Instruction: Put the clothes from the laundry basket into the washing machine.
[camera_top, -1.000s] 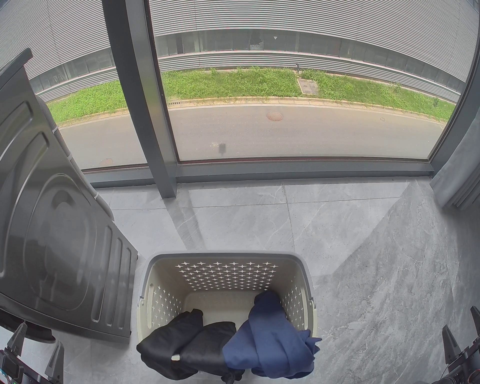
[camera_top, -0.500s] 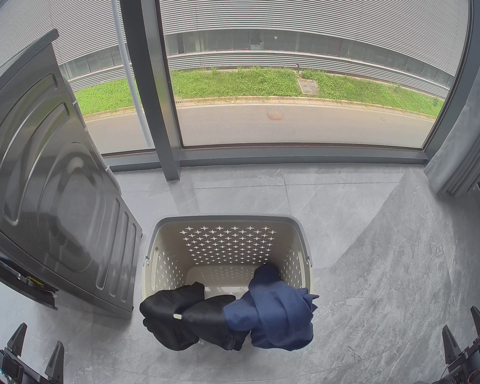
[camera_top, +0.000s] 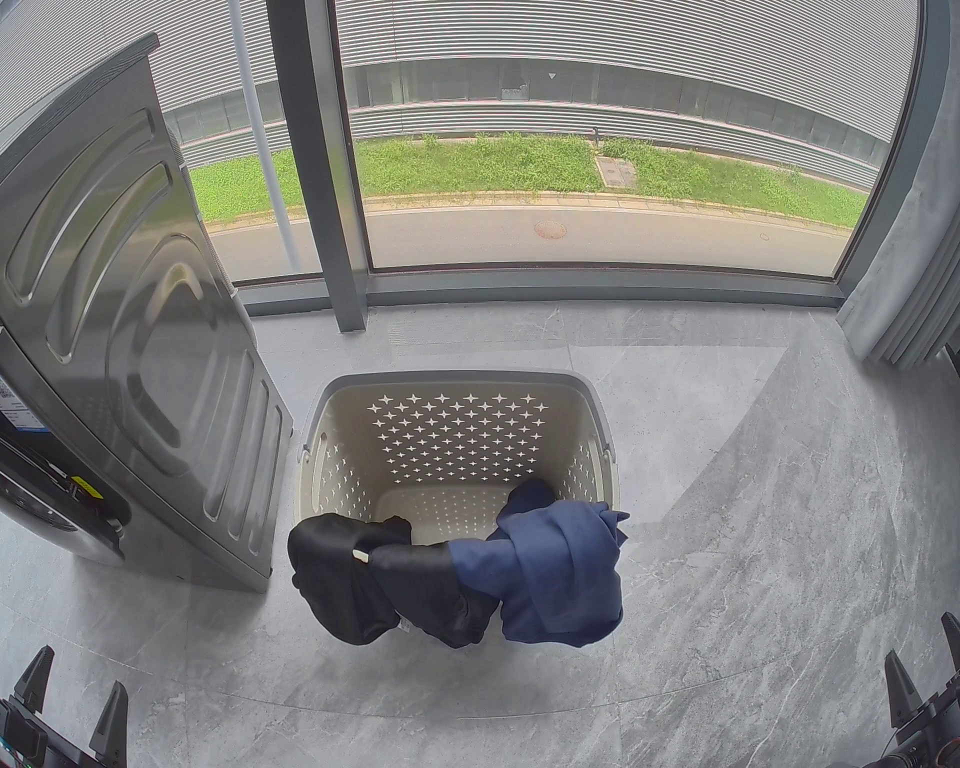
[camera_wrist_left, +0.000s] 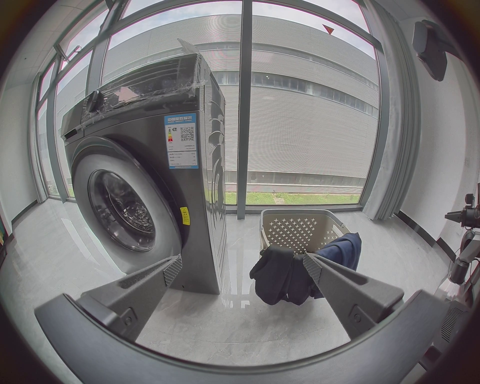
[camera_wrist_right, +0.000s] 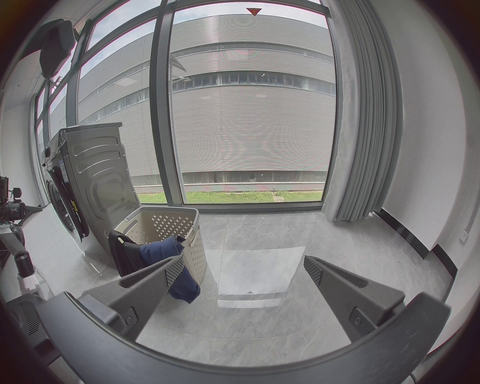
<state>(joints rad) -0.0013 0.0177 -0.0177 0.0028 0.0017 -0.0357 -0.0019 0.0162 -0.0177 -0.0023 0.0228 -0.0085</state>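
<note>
Task not yet begun: you see the black garment and navy garment draped over the near rim of the laundry basket, just beside the washing machine, with your left gripper and right gripper both empty, fingers spread apart.

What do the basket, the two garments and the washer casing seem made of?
Laundry basket: apparently rigid beige plastic, matte, with moulded star-shaped holes. Black garment and blue garment: soft fabric, draping limply over the rim; fibre unclear. Washing machine: probably painted sheet metal, dark grey, with pressed ribs and a soft sheen.
</note>
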